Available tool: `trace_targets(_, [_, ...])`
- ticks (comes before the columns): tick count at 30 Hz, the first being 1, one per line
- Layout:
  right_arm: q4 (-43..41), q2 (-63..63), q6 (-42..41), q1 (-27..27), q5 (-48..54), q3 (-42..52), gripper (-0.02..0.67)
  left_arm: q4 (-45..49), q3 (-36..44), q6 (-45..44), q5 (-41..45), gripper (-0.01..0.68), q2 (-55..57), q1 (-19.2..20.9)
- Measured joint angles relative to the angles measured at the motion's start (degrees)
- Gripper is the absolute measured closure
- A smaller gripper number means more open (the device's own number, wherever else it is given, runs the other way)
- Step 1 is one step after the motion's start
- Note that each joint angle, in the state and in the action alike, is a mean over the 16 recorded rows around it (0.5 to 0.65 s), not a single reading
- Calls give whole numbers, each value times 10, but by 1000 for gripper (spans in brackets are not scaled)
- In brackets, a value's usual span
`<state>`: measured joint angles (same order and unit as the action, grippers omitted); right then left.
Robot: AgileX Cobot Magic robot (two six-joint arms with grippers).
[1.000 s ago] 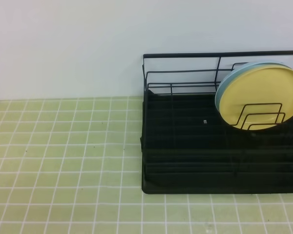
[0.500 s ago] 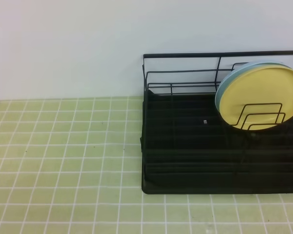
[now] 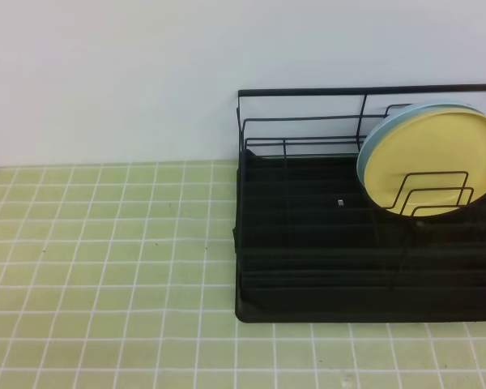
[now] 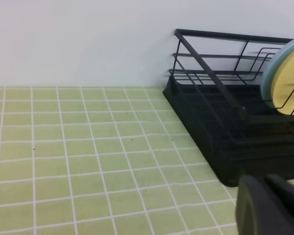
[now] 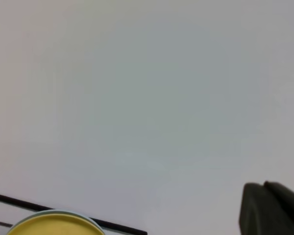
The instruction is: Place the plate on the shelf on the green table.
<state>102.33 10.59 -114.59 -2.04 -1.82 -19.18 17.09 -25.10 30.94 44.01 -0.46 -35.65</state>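
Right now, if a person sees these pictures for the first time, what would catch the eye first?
The yellow plate stands out first: it stands on edge in the wire dividers at the right end of the black rack, with a blue plate right behind it. The rack sits on the right of the green tiled table, against the white wall.

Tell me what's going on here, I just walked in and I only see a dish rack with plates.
Nothing is being handled right now. The pale-yellow plate stands on edge in the black wire shelf, leaning behind the bent-wire dividers, with a light-blue plate directly behind it. The shelf sits on the green table. Both arms are pulled back: the left pincer is shut and empty over the tiles near the shelf's front corner, and the right pincer is shut too, its camera aimed mostly at the wall.
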Motion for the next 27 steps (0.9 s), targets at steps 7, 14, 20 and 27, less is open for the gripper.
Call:
trace_targets(7, [-199,-15,163,-1,65,0,652,0,0,0,0,675,0,0])
trace_targets(14, [-596,-37,552,-2,194,8,652,0,0,0,0,675,0,0])
trace_targets(20, [-885,-55,867,-2,250,45,652,0,0,0,0,675,0,0])
trace_targets(27, [-989,-87,1021,-1,207,118,652,0,0,0,0,675,0,0])
